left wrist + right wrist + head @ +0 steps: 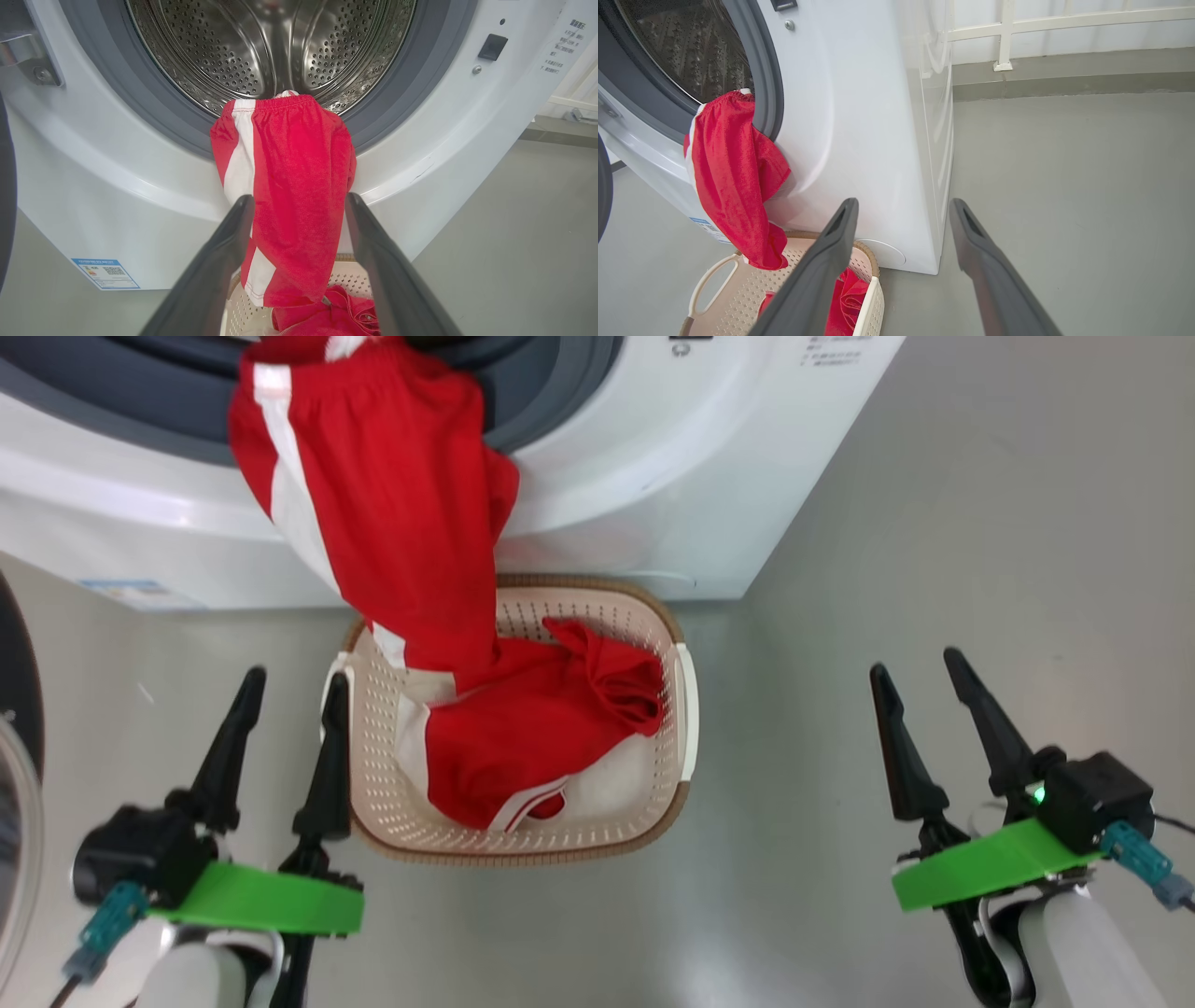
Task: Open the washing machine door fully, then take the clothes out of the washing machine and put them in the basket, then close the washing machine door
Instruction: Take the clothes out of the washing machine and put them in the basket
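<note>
Left wrist view sets the hanging red garment (pixel 289 177) straight ahead of the wide-spread, empty jaws of the left gripper (pixel 299 199), its waistband draped over the washing machine (pixel 117 186) lip. It looks light, limp and easily bunched; the waistband fold seems the best pinch. Below the jaws the basket (pixel 383 784) holds a second red garment (pixel 541 728), the hanging hem just over it. The right gripper (pixel 915 663), likewise spread and empty, stands well aside.

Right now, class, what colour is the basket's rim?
The basket rim is brown, clearest in the head view.
</note>
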Available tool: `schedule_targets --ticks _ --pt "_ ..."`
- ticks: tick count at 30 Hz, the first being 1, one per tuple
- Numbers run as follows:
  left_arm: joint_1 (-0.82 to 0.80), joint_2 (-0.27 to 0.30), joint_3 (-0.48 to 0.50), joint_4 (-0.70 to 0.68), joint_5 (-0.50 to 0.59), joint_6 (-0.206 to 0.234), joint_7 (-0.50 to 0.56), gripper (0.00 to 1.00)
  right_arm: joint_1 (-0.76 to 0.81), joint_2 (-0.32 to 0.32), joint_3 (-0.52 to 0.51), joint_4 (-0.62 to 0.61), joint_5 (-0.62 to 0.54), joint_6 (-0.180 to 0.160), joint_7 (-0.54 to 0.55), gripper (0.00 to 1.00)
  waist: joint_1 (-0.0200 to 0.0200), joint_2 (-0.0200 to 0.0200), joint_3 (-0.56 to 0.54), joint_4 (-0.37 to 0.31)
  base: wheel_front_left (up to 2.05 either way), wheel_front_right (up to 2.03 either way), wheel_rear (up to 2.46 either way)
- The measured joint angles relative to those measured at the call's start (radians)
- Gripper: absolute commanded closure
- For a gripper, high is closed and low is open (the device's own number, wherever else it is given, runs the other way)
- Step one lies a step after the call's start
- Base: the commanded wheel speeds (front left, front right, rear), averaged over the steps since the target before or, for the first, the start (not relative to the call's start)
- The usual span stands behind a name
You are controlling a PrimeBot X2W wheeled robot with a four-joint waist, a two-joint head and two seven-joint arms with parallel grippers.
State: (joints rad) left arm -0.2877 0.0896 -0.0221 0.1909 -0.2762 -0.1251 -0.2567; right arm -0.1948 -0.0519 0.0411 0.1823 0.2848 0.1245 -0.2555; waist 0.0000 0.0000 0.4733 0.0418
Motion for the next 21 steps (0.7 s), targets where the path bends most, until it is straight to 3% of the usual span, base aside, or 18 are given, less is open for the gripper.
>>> schedule_targets --ticks 21 --pt "0.274 -0.012 0.087 -0.031 0.038 0.0 0.0 0.0 0.247 -0.011 -0.031 -0.009 -0.003 0.0 0.0 0.0 0.0 0.0 -0.248 -0.019 0.0 0.0 0.0"
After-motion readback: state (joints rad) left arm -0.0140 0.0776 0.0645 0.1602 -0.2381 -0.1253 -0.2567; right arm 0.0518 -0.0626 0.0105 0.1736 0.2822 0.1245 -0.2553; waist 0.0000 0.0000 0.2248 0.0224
